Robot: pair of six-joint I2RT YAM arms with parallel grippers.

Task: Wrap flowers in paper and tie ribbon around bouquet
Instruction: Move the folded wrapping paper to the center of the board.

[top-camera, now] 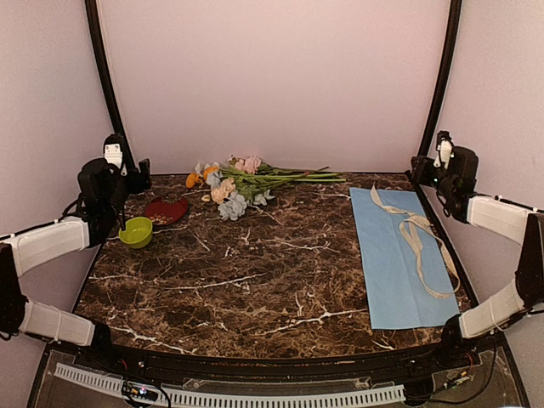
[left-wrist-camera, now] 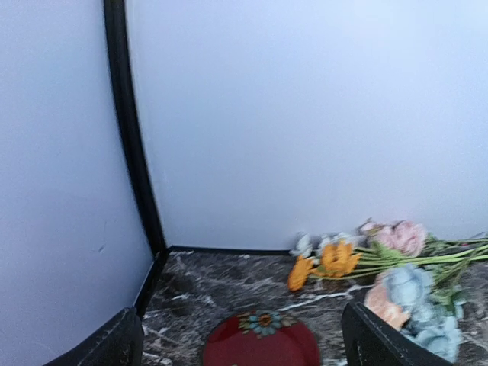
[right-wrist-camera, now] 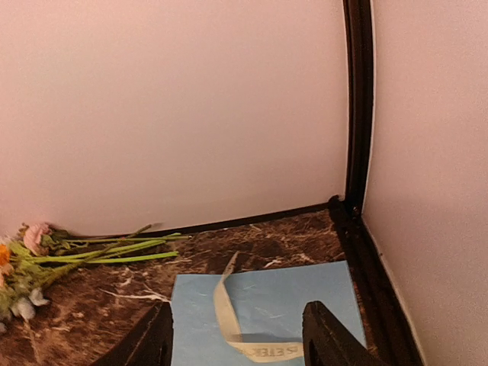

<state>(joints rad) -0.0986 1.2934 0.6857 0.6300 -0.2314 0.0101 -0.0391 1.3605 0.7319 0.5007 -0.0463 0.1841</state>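
Beyond a slotted white strip (top-camera: 255,398) at the near edge, a glossy dark marble-patterned table (top-camera: 255,289) holds loose flowers, flat paper and a slack ribbon; both arms are raised at the sides, holding nothing.
The left gripper (left-wrist-camera: 240,335) has its black fingers spread wide with nothing between them, and the right gripper (right-wrist-camera: 236,320) is also parted and empty. The paper (top-camera: 395,255) lies flat at 3 o'clock, a matte, smooth rectangle with its light-blue face up. The ribbon (top-camera: 416,238), a cream flat band with printed lettering, sprawls on it in floppy loops that spill past its right edge. The flowers (top-camera: 242,180) lie unwrapped at 12 o'clock, ruffled orange, pink, white and pale-blue heads to the left, thin green stems pointing right. At 10 o'clock a shallow red dish (top-camera: 166,211) touches a round lime-green bowl (top-camera: 136,232).
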